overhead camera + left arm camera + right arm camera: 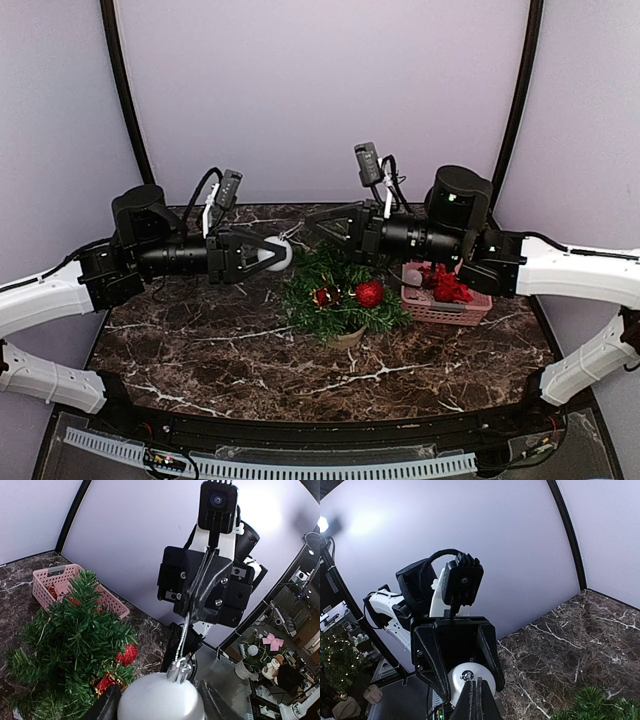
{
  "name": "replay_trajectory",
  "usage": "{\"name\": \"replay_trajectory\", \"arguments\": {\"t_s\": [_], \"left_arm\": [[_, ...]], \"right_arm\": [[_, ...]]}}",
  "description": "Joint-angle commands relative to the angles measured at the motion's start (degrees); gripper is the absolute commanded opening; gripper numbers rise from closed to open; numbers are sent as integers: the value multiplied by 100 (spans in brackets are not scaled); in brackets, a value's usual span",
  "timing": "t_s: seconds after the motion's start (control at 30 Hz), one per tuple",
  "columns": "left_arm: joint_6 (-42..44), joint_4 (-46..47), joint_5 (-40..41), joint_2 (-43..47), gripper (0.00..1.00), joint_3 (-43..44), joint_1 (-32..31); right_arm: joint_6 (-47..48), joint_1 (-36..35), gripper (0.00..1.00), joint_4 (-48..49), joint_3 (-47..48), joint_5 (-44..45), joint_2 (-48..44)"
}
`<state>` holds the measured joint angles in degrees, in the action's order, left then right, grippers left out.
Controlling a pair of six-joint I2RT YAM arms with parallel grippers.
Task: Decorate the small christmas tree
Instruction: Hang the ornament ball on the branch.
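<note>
The small christmas tree (pixel 340 300) stands mid-table with two red ornaments (pixel 369 293) on its branches. Above its left side, my left gripper (pixel 275 255) is shut on a white ball ornament (pixel 160 700), one finger on each side. From the ball's silver cap (pixel 180 670) a thin silver string (pixel 184 635) rises into the pinched tips of my right gripper (pixel 306 234). In the right wrist view, the right gripper (pixel 477 697) has its jaws pressed together just in front of the white ball (pixel 470 677). The tree (pixel 65 640) fills the lower left of the left wrist view.
A pink basket (pixel 447 305) holding red ornaments sits right of the tree, under the right arm. It shows behind the tree as the pink basket (pixel 55 577) in the left wrist view. Dark marble table (pixel 200 350) stretches in front of the tree.
</note>
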<state>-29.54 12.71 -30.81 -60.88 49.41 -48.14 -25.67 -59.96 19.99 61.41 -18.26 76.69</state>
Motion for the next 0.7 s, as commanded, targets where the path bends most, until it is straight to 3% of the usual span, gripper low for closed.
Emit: {"name": "replay_trajectory", "arguments": {"t_s": [0.0, 0.27, 0.67], "left_arm": [[418, -942, 67, 121, 44, 344, -16], [624, -1495, 158, -64, 44, 587, -19], [724, -2175, 202, -587, 44, 992, -14]], "right_arm": [[10, -40, 0, -527, 416, 263, 1], [-181, -34, 0, -1675, 779, 323, 189], [-560, -49, 0, -2316, 685, 470, 128]]}}
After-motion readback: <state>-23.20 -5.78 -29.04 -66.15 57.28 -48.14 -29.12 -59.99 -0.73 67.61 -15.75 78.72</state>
